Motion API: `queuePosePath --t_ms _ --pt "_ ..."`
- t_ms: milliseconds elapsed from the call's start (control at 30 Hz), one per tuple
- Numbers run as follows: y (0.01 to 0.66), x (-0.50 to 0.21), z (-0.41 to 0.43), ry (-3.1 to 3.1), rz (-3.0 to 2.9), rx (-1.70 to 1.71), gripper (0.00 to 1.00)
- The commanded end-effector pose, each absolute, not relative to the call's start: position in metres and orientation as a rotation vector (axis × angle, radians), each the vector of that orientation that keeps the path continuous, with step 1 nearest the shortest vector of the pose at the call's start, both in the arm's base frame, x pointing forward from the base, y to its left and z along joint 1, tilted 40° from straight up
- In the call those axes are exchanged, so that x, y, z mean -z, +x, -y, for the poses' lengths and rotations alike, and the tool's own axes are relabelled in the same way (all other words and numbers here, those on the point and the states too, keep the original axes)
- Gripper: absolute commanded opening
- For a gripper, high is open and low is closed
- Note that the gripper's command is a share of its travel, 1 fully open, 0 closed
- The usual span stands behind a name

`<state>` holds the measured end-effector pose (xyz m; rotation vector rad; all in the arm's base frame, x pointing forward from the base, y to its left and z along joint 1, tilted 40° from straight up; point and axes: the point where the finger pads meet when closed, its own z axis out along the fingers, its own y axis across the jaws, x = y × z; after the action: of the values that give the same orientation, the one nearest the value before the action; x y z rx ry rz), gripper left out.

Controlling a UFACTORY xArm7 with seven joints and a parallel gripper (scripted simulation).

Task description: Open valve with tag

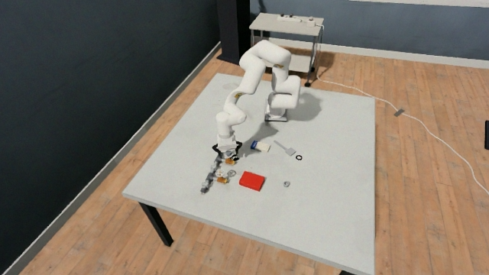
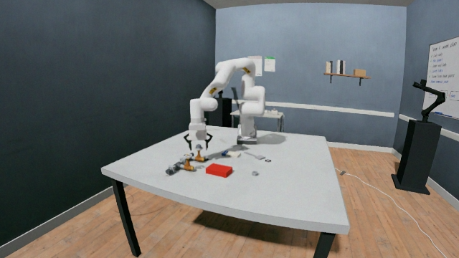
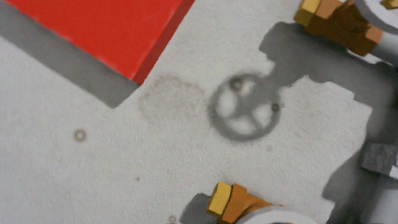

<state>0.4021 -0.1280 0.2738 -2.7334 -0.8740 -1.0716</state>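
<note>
A grey pipe point(image 1: 211, 176) lies on the table with two brass valves on it. The far valve point(image 1: 230, 160) has a grey handwheel, and my gripper point(image 1: 228, 153) stands just above it, fingers wide open with nothing between them. It shows the same way in the exterior view: the gripper point(image 2: 197, 145) straddles the far valve point(image 2: 199, 154). The near valve point(image 1: 221, 178) stands apart from the gripper. The wrist view shows a brass fitting at the bottom edge point(image 3: 235, 202), another at the top right point(image 3: 345, 22), and a handwheel's shadow point(image 3: 245, 107). No tag or fingers show there.
A red block point(image 1: 252, 180) lies right of the near valve. A white and blue box point(image 1: 260, 146), a flat grey spatula point(image 1: 286, 148), a black ring point(image 1: 299, 156) and a small grey nut point(image 1: 286, 186) lie further right. The arm's base point(image 1: 276, 114) stands behind.
</note>
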Motion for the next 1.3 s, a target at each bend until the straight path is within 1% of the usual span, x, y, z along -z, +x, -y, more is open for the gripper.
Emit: queuePosePath --t_ms 0,33,67,533,600,633,1100,1167,1200,1267 --pt "0.4023 -0.2755 0.1289 -2.763 0.538 1.027 1.00" --pt "0.4023 -0.2755 0.1289 -2.763 0.538 1.027 1.00" --pt "0.4023 -0.2755 0.1289 -2.751 0.329 0.997 1.00" --pt "0.4023 -0.2755 0.1289 -2.534 -0.538 0.821 1.00" --pt "0.4023 -0.2755 0.1289 -2.534 -0.538 0.821 1.00" --pt "0.4023 -0.2755 0.1289 -2.459 -0.713 0.771 1.00" --pt "0.4023 -0.2755 0.1289 -2.049 -1.414 0.513 1.00" --pt "0.4023 -0.2755 0.1289 -2.049 -1.414 0.513 1.00" --pt "0.4023 -0.2755 0.1289 -1.956 -1.557 0.450 1.00" --pt "0.4023 -0.2755 0.1289 -1.950 -1.567 0.445 1.00"
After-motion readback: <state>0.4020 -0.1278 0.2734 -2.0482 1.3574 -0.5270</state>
